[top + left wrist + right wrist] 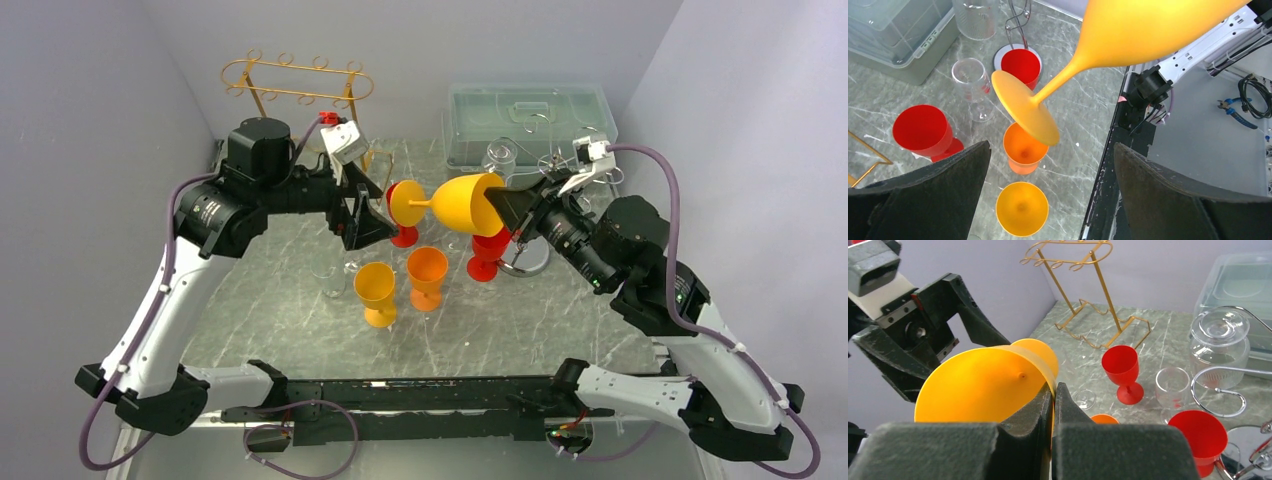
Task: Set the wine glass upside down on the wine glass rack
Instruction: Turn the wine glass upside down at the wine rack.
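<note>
My right gripper point(508, 208) is shut on the rim of a yellow wine glass point(455, 201) and holds it on its side above the table, foot point(406, 203) pointing left. The same gripper point(1053, 390) pinches the glass wall point(983, 385) in the right wrist view. My left gripper point(372, 215) is open just left of the foot, not touching it. In the left wrist view the glass point(1128, 35) and its foot point(1025, 107) hang ahead of my open fingers point(938, 190). The gold wire rack point(298, 82) stands at the back left, empty.
Upright on the table are a yellow goblet point(376, 291), an orange goblet point(427, 275), a red goblet point(488, 250), another red glass point(1122, 371) and clear glasses point(327, 280). A clear lidded bin point(530, 120) sits at the back right. A round metal stand point(530, 255) lies below my right gripper.
</note>
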{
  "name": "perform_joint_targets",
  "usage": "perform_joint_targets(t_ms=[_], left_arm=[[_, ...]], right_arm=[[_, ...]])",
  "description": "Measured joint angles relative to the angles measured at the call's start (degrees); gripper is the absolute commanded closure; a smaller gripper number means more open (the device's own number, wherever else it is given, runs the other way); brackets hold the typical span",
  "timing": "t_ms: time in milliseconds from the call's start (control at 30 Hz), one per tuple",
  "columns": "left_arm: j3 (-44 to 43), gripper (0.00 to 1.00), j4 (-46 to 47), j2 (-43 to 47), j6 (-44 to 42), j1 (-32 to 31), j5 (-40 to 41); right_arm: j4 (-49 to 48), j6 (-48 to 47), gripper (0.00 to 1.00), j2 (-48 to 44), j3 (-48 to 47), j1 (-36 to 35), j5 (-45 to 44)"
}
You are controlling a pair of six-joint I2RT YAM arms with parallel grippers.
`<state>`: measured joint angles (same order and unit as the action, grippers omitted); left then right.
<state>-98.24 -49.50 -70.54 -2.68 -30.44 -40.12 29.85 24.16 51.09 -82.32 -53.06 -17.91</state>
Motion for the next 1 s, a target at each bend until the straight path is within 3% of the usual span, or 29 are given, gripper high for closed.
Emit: perform_joint_targets(t_ms=[233, 467, 533, 600, 667, 733, 767, 800, 833, 900, 1000], left_arm=[[0.0, 0.03, 2.2, -2.0, 1.4, 0.0, -0.8], [-0.1, 0.21, 3.7, -3.5, 3.6, 0.0, -1.2], [-0.6, 0.37, 3.9, -4.0, 3.8, 0.0, -1.7], [-1.3, 0.67, 4.2, -4.5, 4.0, 0.0, -2.4], [-1.9, 0.87, 3.9, -4.9, 3.1, 0.0, -3.1], [-2.2, 1.0, 2.8, -5.0, 3.0, 0.5, -2.2], [-2.5, 1.0, 2.6, -5.2, 3.0, 0.8, -1.9], [-3.1, 1.0, 1.9, -5.4, 2.9, 0.9, -1.4], [-3.7, 1.0, 1.4, -5.6, 2.6, 0.9, -0.7], [-5.0, 1.0, 0.3, -5.9, 1.1, 0.9, 0.2], [-6.9, 1.0, 0.8, -5.9, -4.5, 1.1, 2.1]], right_arm=[[-3.8, -0.1, 1.0, -0.8, 0.0, 0.0, 1.5], [-7.1, 0.0, 1.0, -1.2, 1.8, 0.0, 3.9], [-7.9, 0.1, 1.0, -1.3, 2.9, 0.0, 4.6], [-8.9, 0.3, 1.0, -1.7, 4.6, 0.0, 5.3], [-9.9, 0.5, 1.0, -1.7, 6.2, 0.0, 5.6], [-11.6, 0.4, 1.0, -2.3, 7.8, 0.2, 6.0], [-11.9, 0.2, 1.0, -2.6, 8.5, 0.1, 6.3], [-11.9, -0.1, 0.97, -3.0, 9.1, 0.1, 6.6], [-11.9, -0.3, 0.87, -3.2, 9.5, -0.1, 6.7], [-11.8, -0.6, 0.53, -3.5, 9.8, -0.1, 7.1], [-8.6, -0.9, 0.23, -3.7, 9.6, -0.4, 9.9]])
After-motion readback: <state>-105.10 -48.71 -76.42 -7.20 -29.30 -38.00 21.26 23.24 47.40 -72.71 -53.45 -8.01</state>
